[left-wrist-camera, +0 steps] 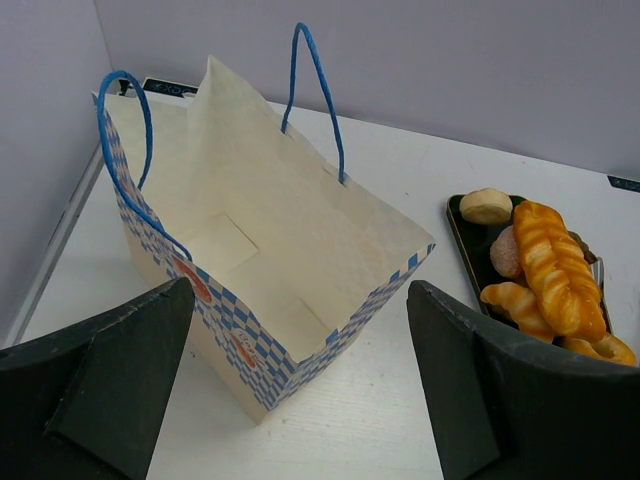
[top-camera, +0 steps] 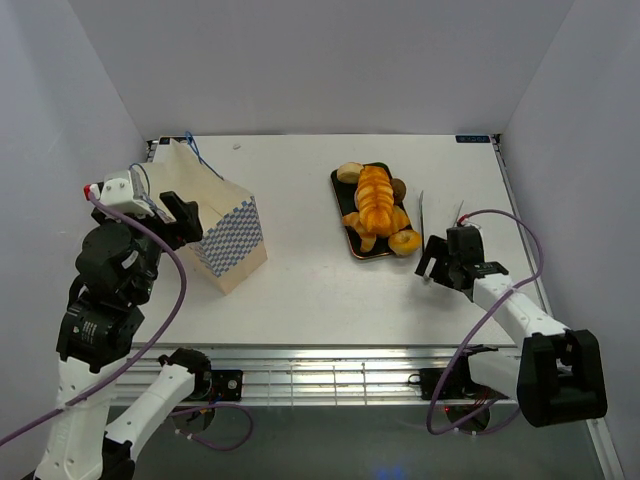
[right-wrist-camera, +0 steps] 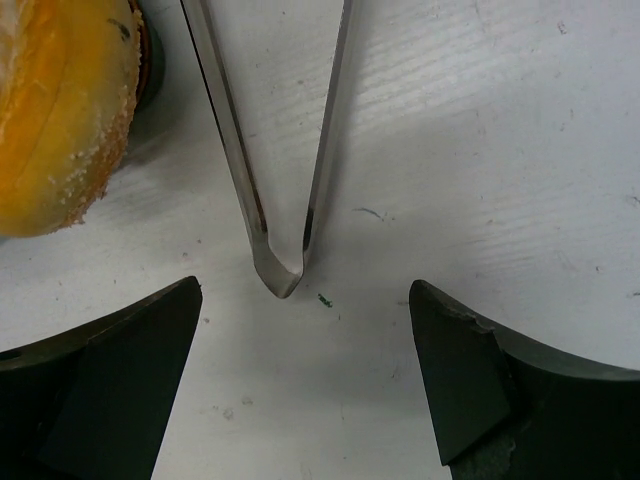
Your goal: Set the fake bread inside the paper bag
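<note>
Near the table's (top-camera: 320,290) right edge, beside the fake bread (top-camera: 375,205), the right gripper's (right-wrist-camera: 303,300) open jaws straddle apparent tongs (right-wrist-camera: 225,150) that an off-centre pinch could skid away; the left gripper's (left-wrist-camera: 300,290) jaws gape above the paper bag (left-wrist-camera: 300,260).

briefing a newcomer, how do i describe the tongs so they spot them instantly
Find the dark tray of fake bread on the right half of the table. Off its right edge lie the tongs: a thin silvery V, unlike the orange bread.
</note>
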Controlling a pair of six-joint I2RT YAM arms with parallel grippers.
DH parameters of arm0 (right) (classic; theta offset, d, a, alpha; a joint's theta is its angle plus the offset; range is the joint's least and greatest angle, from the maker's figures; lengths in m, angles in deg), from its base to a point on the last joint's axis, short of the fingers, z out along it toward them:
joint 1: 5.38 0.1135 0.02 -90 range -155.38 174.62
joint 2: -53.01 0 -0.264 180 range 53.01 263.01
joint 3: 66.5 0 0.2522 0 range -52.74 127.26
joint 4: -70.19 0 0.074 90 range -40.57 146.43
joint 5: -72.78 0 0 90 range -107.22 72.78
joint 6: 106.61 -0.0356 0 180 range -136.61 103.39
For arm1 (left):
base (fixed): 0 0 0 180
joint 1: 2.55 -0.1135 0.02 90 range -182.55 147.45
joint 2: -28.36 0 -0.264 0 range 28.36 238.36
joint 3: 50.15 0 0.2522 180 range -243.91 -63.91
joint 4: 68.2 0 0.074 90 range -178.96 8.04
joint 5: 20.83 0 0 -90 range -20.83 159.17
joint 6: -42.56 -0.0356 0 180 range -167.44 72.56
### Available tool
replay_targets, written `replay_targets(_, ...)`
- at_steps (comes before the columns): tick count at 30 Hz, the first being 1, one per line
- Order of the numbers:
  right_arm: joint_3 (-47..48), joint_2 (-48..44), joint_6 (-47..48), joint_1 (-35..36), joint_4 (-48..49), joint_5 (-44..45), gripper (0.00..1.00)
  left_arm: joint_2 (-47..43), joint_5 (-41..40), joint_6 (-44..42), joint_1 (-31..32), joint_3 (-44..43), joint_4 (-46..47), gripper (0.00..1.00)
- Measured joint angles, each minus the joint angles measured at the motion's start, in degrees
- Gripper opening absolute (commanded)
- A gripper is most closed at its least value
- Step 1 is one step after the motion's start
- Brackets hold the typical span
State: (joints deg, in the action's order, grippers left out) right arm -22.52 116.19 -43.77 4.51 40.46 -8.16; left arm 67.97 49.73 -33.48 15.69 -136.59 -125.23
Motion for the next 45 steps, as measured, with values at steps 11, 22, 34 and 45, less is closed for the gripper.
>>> replay_targets(11,7.3,13.9,0.3,0.0,5.7,5.6,0.92,-0.8,-6.8,-2.2,3.2,-0.5,0.4,0.98)
replay_targets(22,9.9,20.2,0.6,-3.2,7.1,8.0,0.98,-1.1,-10.7,-3.5,5.4,-0.4,1.3,0.98)
replay_targets(34,11.5,22.1,4.0,-8.0,8.3,2.9,0.9,-1.0,-11.2,-3.6,5.8,-0.4,1.6,0.98)
replay_targets(45,19.0,30.3,10.8,-8.0,9.9,1.0,0.9,-0.5,-11.0,-3.7,5.8,-0.4,1.6,0.98)
